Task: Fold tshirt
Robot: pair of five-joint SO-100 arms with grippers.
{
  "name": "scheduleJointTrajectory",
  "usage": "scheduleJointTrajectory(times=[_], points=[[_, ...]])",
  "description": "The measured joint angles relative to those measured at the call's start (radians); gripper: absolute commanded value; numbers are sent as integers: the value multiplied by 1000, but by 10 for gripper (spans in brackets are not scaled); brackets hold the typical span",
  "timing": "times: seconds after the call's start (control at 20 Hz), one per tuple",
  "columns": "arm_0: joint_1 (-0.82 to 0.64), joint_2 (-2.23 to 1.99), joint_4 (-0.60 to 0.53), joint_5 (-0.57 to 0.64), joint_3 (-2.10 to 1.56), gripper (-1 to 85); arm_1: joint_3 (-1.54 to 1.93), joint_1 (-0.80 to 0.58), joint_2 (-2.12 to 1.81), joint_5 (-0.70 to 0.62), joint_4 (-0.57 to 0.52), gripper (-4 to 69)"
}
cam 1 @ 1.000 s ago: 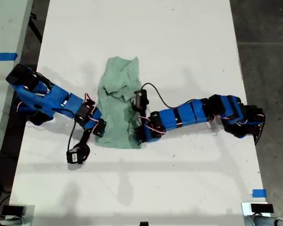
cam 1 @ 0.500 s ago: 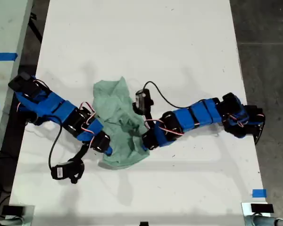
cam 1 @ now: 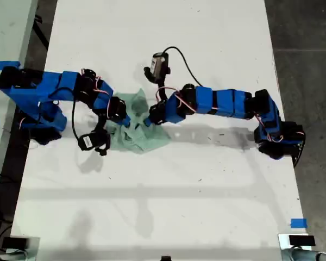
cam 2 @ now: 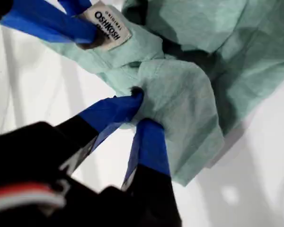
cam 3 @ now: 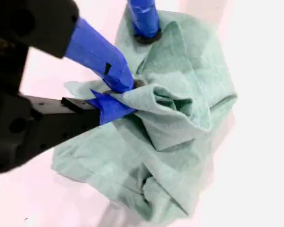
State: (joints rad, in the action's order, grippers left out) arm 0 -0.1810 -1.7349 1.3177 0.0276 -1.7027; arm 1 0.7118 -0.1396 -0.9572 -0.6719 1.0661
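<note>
White bench (cam 1: 206, 179) fills the exterior view, with dark floor (cam 1: 307, 65) along that view's right edge and blue tape (cam 1: 298, 223) near its lower right corner. Held up over the bench by both grippers, left of centre in the exterior view, is the tshirt (cam 1: 144, 133), bunched into a crumpled bundle rather than spread flat. Two blue arms reach in from that view's left and right and meet at the bundle; I cannot tell from the wrist views which arm is which. My first gripper (cam 2: 142, 111) has its jaws narrow, pinching a fold of the tshirt (cam 2: 189, 94), near a white neck label (cam 2: 106, 23). My second gripper (cam 3: 118, 94) has its jaws closed on a bunched fold of the tshirt (cam 3: 170, 142).
</note>
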Motion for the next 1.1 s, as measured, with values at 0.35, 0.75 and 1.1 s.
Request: scheduleJointTrajectory(times=[0.35, 0.75, 1.1], points=[[-333, -351, -83, 117, -391, 130, 0, -133, 12, -48, -158, 188], [-899, -974, 67, 282, -445, 234, 49, -336, -218, -97, 158, 334], [-764, -1212, 18, 273, -606, 178, 592, -515, -834, -172, 244, 259]])
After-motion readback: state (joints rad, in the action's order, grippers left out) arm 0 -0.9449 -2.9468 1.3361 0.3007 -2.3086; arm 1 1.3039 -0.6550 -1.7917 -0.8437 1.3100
